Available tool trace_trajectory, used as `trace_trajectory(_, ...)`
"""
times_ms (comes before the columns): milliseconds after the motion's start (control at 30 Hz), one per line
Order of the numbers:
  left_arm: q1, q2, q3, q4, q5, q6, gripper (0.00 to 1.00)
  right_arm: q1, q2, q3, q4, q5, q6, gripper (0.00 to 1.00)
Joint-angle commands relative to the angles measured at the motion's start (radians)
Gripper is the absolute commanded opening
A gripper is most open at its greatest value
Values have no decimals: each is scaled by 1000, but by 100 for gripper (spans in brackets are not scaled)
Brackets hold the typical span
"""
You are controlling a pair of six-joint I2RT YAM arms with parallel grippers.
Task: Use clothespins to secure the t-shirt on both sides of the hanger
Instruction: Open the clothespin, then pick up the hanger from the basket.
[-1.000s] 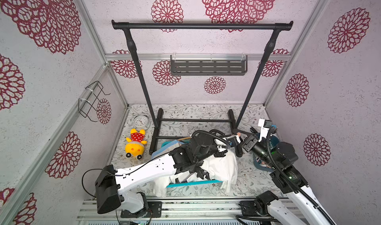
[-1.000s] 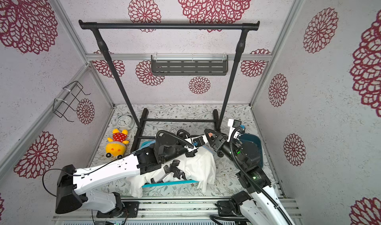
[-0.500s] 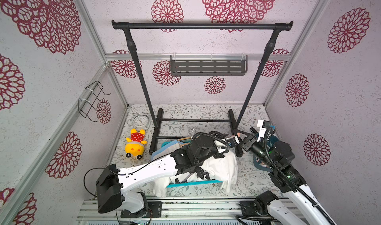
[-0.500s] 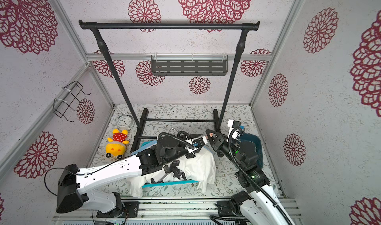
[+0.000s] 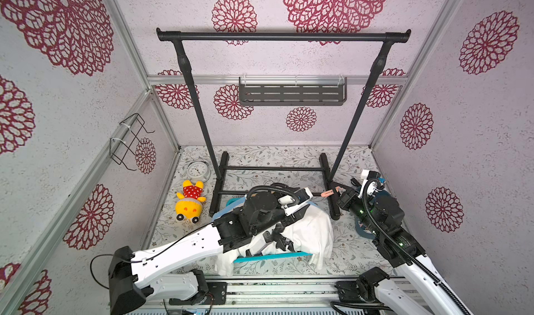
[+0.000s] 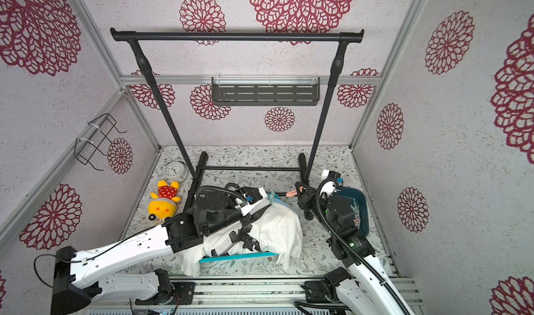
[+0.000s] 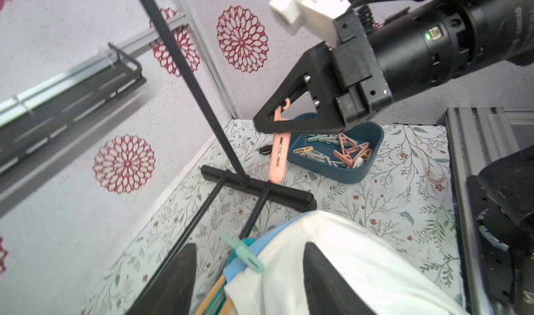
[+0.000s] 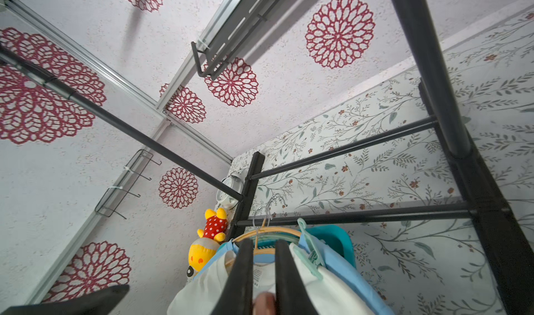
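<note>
- The left arm is pulling back toward its own side. Compared with a second ago, its black wrist and white forearm are sitting farther from the right foot of the clothes rack (image 5: 283, 36) in both top views.
- The left gripper (image 7: 250, 245) is standing with its fingers (image 7: 176, 279) wide apart, gripping nothing.
- Just past those fingertips and clear of them, a mint clothespin (image 7: 245, 253) is biting on the shoulder edge of the clothes stack. It sits where blue cloth meets the white t-shirt (image 7: 332, 264), which is lying draped over a wooden hanger (image 8: 265, 230).
- The right gripper (image 7: 271, 123) is pinching a pink clothespin (image 7: 278, 151) by its handle end. The rest of the pin is sticking out past the fingertips, in the air beside the rack's right upright.
- Since the earlier frames, the right arm's elbow is leaning in closer to the t-shirt, while the pink clothespin is staying in nearly the same spot.
- The remaining clothespins (image 7: 346, 151) are lying loose in the dark blue tray (image 7: 346, 175) near the right arm.
- The plush toy (image 5: 189, 203) and the clock (image 5: 198, 169) are lying where they were, left of the rack.
</note>
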Motion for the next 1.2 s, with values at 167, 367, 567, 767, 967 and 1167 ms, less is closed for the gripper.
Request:
trace_trajectory(167, 201, -181, -35, -497, 37, -218, 76, 1, 48, 7, 74, 51, -123, 0)
trace_trajectory(367, 401, -280, -40, -760, 73, -236, 79, 1, 106, 32, 109, 39, -232, 0)
trace_trajectory(567, 616, -300, -79, -818, 205, -206, 68, 1, 166, 43, 190, -19, -326, 0)
trace_trajectory(767, 697, -159, -59, -837, 261, -178, 69, 1, 225, 71, 209, -58, -412, 0)
trace_trajectory(967, 698, -16, -20, -815, 196, -172, 68, 0, 239, 91, 208, -59, -463, 0)
trace_trajectory(1167, 696, 31, -18, -776, 170, -108, 59, 1, 220, 90, 199, -80, -477, 0)
